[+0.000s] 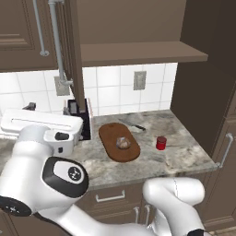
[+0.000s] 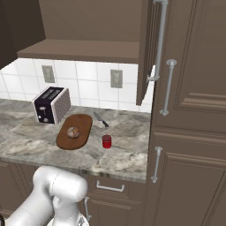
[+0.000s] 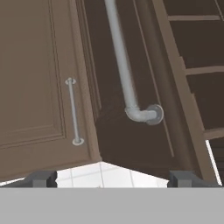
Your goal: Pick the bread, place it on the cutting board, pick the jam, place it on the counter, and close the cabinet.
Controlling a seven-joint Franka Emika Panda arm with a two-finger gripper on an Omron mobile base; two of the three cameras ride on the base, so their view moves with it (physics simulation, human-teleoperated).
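Before the cabinet (image 3: 131, 144) door's bar handle (image 3: 124, 74), the raised gripper (image 3: 113, 178) is spread.

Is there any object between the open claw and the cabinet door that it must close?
Nothing visible. In the hand view the open claw faces the dark brown wooden cabinet door directly, its long silver bar handle just ahead, with no object between them.

toaster (image 1: 78, 120): partly hidden behind the open cabinet door (image 1: 73, 50) and the arm in the left base view.
cabinet door handle (image 3: 127, 70): top cut off.
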